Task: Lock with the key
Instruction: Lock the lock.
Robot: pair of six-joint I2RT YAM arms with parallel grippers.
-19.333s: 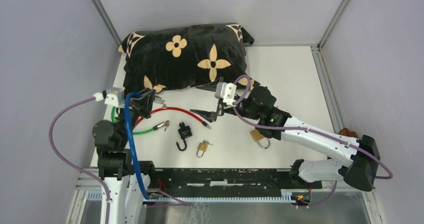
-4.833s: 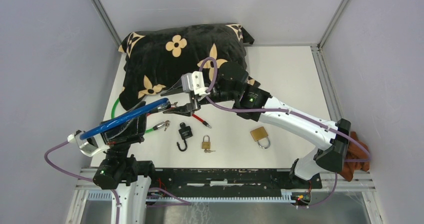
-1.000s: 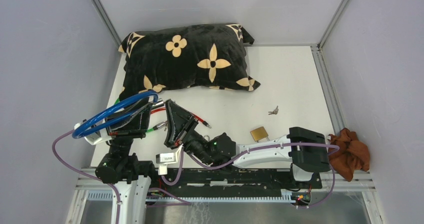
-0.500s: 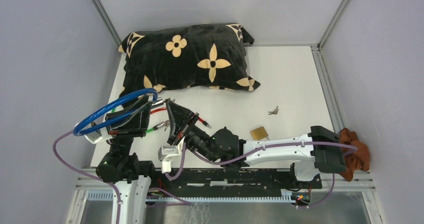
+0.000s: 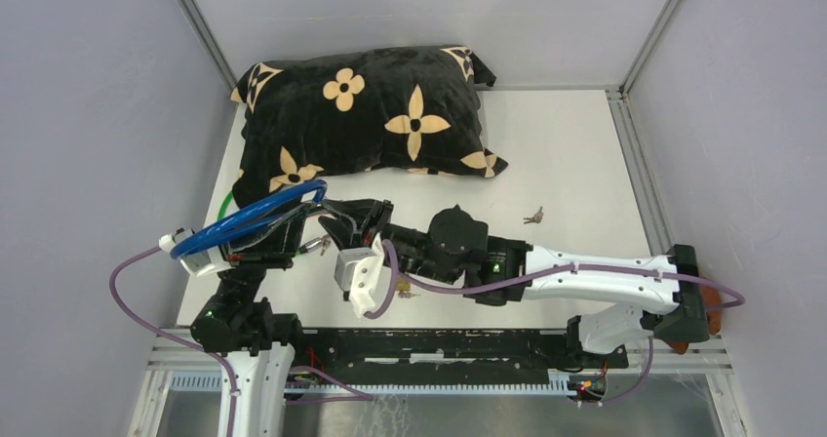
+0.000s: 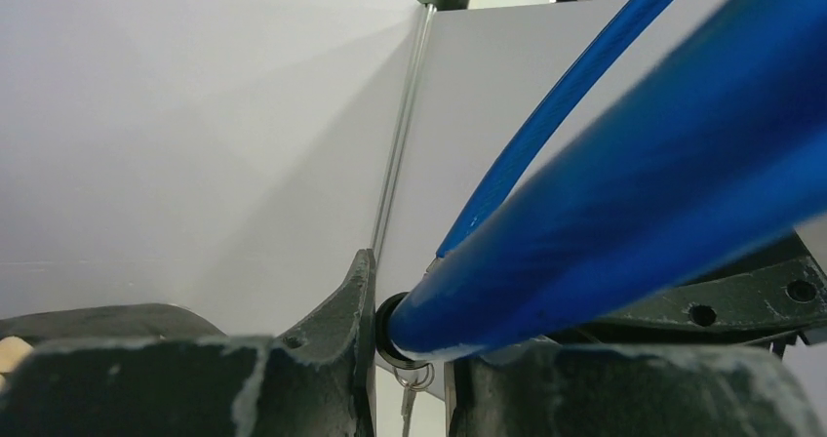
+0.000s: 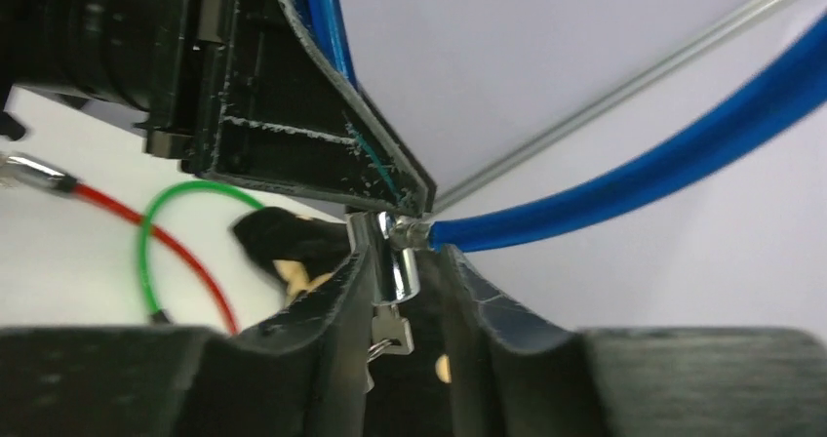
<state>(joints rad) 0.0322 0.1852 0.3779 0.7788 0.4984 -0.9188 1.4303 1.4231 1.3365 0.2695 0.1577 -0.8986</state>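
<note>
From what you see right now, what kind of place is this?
Probably a robot test cell, not a home: bare grey walls on metal posts, two arms bolted to a rail at a white table, and props like a blue cable lock and pillow.

Right arm (image 5: 585, 266) stretches leftward, right claw (image 7: 398, 261) meeting left claw (image 6: 410, 344), the left apparently clamped, the right opening.
</note>
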